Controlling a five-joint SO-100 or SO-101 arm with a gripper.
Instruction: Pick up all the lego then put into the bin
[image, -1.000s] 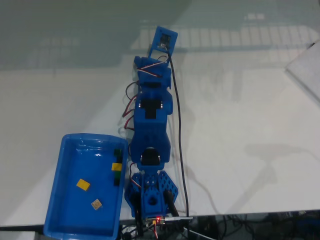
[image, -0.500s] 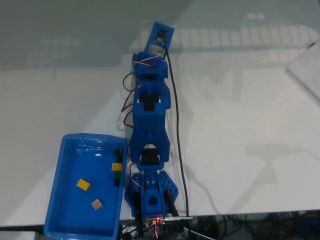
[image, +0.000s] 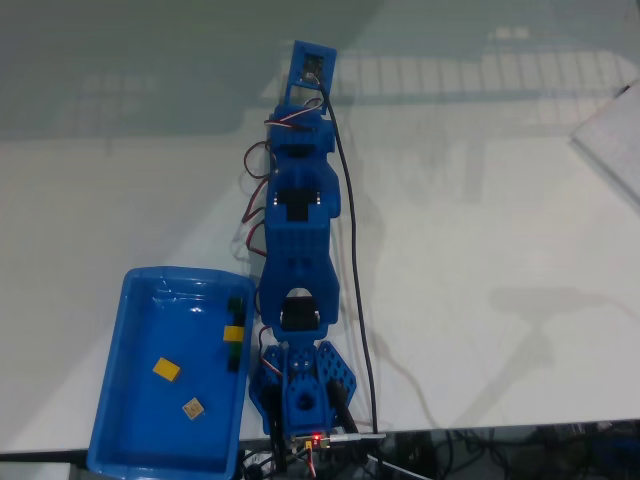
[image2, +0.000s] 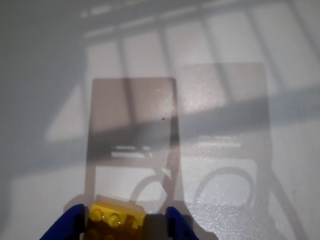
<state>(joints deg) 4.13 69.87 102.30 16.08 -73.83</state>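
Where the two blue fingers (image2: 123, 226) enter the wrist view at its near edge, a yellow lego brick (image2: 115, 220) is seen between them, its studs turned toward the camera; the fingers are still closing around the brick, with only their tips in frame. Beyond the brick, the white surface (image2: 225, 125) is crossed by barred window light and by the arm's own shadow, and no other brick is seen lying on that patch.

In the fixed view, the blue arm (image: 298, 250) is seen stretched toward the far side of the surface, with its wrist camera housing (image: 309, 66) at the farthest point. The bin (image: 115, 400) stands at the near left, just beside the arm's base, well apart from the fingers. Inside it, a yellow-orange brick (image: 167, 369) and a paler tan one (image: 193, 408) lie on the floor, and another yellow piece (image: 234, 333) sits against the right wall among darker bits.

The step in hand is judged to be the grasp: a brick is between the fingers and is not yet held. Closing the fingers on the brick and lifting it is called for next, before release over the bin.

The brick between the fingers is revealed by the wrist view alone; the bin and its contents are given by the fixed view.
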